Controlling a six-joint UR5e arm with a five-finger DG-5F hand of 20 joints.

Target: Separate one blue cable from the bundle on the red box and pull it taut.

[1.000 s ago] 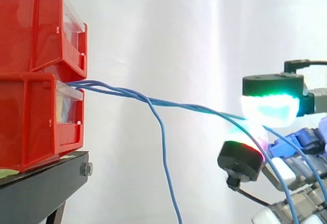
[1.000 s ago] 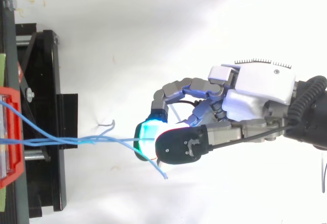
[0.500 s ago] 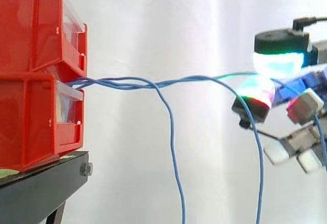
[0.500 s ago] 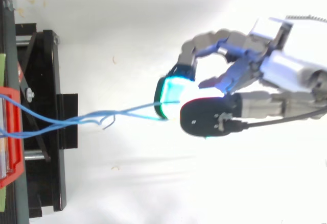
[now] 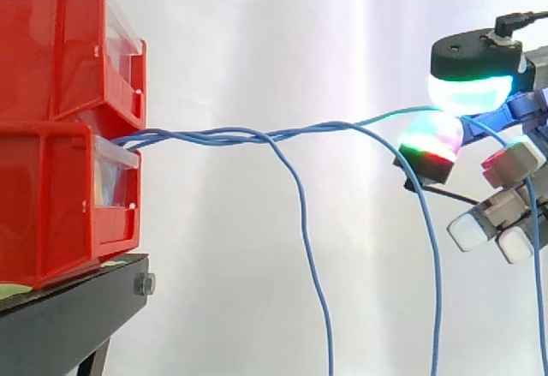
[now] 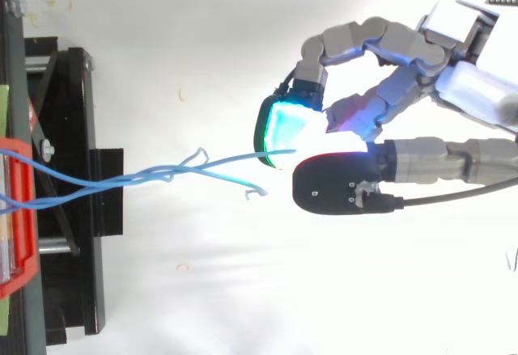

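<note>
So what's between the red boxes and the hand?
Just blue cables, twisted together in mid-air in the side view. Some droop down loose; one cable reaches the hand, pinched between its pads.

Hand closed in a pinch, reaching in from 3 o'clock.
From above I see the hand (image 6: 476,100) with its fingers pointing toward 9 o'clock. One finger arches over and sets its cyan-green fingertip (image 6: 283,124) against the thumb, whose pad glows red at its edge. Between them they nip a blue cable (image 6: 235,159). In my side view the pinch sits at about 2 o'clock, thumb pad on top and finger pad just under it at 7 o'clock. The other fingers curl loosely at 5 o'clock of the pinch, white-tipped.
</note>
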